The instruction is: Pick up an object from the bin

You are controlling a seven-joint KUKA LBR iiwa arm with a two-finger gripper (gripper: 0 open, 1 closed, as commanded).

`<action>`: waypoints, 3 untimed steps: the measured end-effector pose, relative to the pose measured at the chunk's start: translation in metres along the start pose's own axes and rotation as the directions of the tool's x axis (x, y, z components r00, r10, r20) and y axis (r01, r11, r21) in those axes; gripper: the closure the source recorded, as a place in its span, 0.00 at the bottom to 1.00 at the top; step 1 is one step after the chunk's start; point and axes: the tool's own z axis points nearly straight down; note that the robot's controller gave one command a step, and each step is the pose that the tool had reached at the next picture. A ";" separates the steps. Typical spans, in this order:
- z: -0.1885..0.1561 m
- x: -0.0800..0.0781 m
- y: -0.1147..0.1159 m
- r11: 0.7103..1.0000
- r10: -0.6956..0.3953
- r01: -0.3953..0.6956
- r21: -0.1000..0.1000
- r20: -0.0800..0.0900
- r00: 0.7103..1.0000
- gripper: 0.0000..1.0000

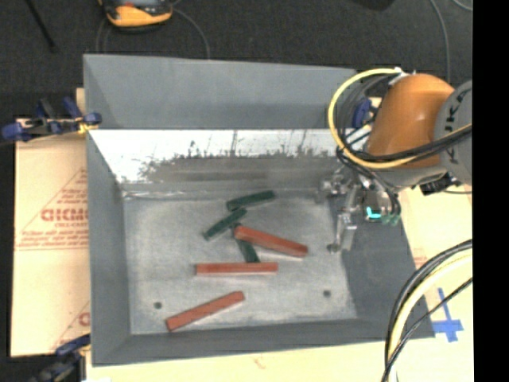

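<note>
Hanging beside three red sticks point(236, 268) and three green sticks point(250, 200), the fingers point(343, 233) hide whether they're parted.

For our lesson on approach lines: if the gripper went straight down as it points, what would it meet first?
Probably bare bin floor by the right wall. The gripper hangs just right of the nearest red bar, seemingly clear of it, though depth is unclear.

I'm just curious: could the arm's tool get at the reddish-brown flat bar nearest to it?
Probably yes. The tool hangs by the right wall of the bin. The reddish-brown flat bar lies just left of it, touching a short dark green bar, with nothing covering it and bare floor between.
</note>
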 end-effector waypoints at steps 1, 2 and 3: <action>-0.004 -0.002 0.000 1.000 -0.002 0.002 0.001 0.008 1.000 0.00; 0.017 0.003 0.007 0.994 0.110 -0.110 0.000 0.016 0.994 0.00; 0.074 0.014 0.046 1.000 0.022 -0.022 0.001 0.008 1.000 1.00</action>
